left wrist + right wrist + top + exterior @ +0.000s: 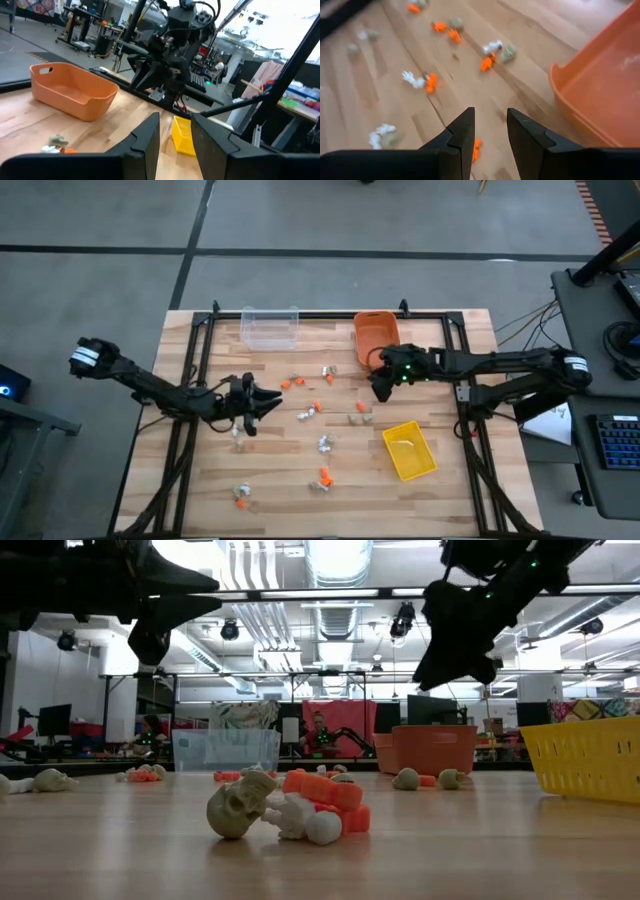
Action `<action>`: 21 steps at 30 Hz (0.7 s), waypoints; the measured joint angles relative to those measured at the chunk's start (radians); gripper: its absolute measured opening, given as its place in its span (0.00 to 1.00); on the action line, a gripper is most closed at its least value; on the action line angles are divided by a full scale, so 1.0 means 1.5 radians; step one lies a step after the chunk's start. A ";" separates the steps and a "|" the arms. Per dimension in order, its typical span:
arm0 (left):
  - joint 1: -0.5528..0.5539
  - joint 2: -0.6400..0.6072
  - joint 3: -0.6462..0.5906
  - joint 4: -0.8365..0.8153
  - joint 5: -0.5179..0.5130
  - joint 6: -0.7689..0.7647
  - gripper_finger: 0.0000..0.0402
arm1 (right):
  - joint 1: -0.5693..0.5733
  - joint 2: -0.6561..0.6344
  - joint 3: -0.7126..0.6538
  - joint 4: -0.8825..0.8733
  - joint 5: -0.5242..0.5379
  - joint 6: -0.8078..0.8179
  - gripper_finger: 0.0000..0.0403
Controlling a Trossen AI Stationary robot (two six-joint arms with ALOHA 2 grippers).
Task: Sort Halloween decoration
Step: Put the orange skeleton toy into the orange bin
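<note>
Halloween decoration, high view: small orange, white and tan trinkets (322,413) lie scattered over the middle of the wooden counter (455,500), a few more toward the lower left.
Bins, high view: clear bin (270,328) at top centre, orange bin (375,333) to its right, yellow bin (409,450) at lower right.
Left claw, high view: left claw (262,402) hangs left of centre, pointing right toward the trinkets.
Right claw, high view: right claw (379,388) hangs just below the orange bin, right of centre.
Low view: a tan skull (237,808) touches a white and orange heap in the centre foreground; both arms are dark shapes at the top corners, clear of the counter.
Left wrist view: fingers (150,137) stand a narrow gap apart with nothing between them; the orange bin (70,90) is at left, the yellow bin (183,135) shows in the gap, and the other arm is behind.
Right wrist view: fingers (462,132) stand a narrow gap apart, holding nothing; trinkets (427,81) dot the counter across the upper left, and the orange bin's rim (570,107) is at right.
</note>
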 joint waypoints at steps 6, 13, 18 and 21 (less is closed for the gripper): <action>0.000 -0.004 0.011 -0.031 0.000 -0.032 0.23 | 0.000 0.088 0.043 0.008 0.000 -0.001 0.26; 0.000 -0.021 0.011 -0.030 0.000 -0.033 0.23 | 0.002 0.209 0.107 0.043 -0.007 0.009 0.26; 0.000 -0.031 0.011 -0.030 0.000 -0.033 0.23 | 0.022 0.302 0.191 0.039 -0.049 0.022 0.26; 0.000 -0.034 0.011 -0.030 0.000 -0.033 0.23 | 0.038 0.358 0.252 0.009 -0.052 0.022 0.26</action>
